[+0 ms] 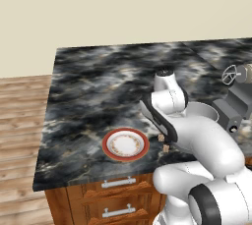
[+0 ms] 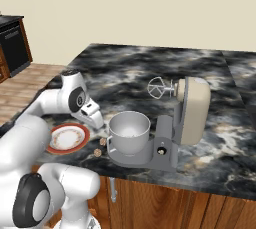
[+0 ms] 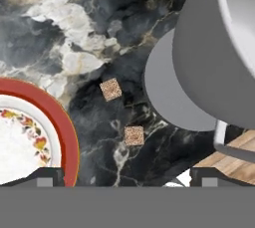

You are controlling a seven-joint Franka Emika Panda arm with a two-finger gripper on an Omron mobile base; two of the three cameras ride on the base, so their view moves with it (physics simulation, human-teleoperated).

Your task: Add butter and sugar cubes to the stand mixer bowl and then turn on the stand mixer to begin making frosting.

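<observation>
**Your robot's body**

You are looking at a glossy white arm [image 1: 206, 145] built of fat, rounded segments that swell at each joint like smooth shells. Dark grey to black bands ring the joints; one shows as a black collar with a grey round cap low in the right base view, another as a dark stripe along the forearm. The wrist ends in a white knob with a dark cap on top. Your pincer [image 3: 127, 174] shows two small dark, blocky fingertips [image 3: 47, 176], each with a lighter grey pad.

No text, label, brand or number can be read on anything here.
</observation>
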